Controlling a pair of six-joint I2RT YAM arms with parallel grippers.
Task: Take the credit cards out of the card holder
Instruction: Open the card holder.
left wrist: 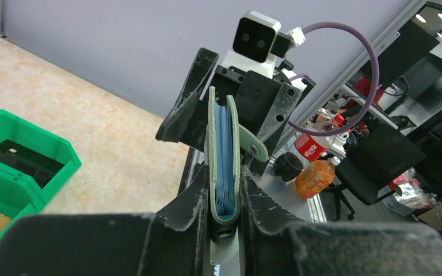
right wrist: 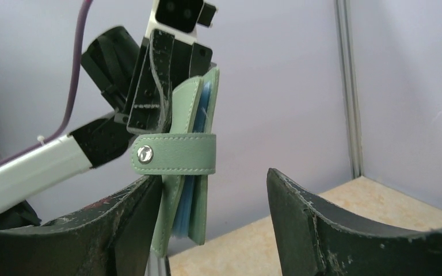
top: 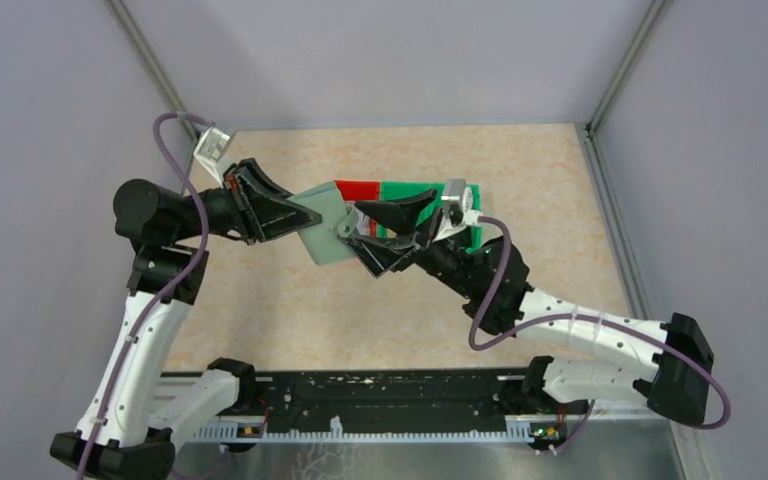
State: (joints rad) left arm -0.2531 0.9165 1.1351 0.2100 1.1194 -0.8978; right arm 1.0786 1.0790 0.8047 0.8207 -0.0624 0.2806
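Observation:
The pale grey-green card holder (top: 322, 236) hangs in the air between the two arms, folded, its tab unsnapped. My left gripper (top: 305, 215) is shut on its left edge; in the left wrist view the holder (left wrist: 224, 144) stands edge-on between the fingers (left wrist: 190, 201), with blue inner pockets showing. My right gripper (top: 358, 227) is open around the holder's other end. In the right wrist view (right wrist: 210, 175) its left finger touches the holder (right wrist: 178, 190) below the tab (right wrist: 175, 154), and the right finger stands apart. The credit cards are hidden inside.
A red bin (top: 358, 188) and a green bin (top: 410, 190) sit on the table behind the right gripper. The green bin also shows at the left of the left wrist view (left wrist: 23, 161). Grey walls enclose the tan tabletop (top: 290, 320).

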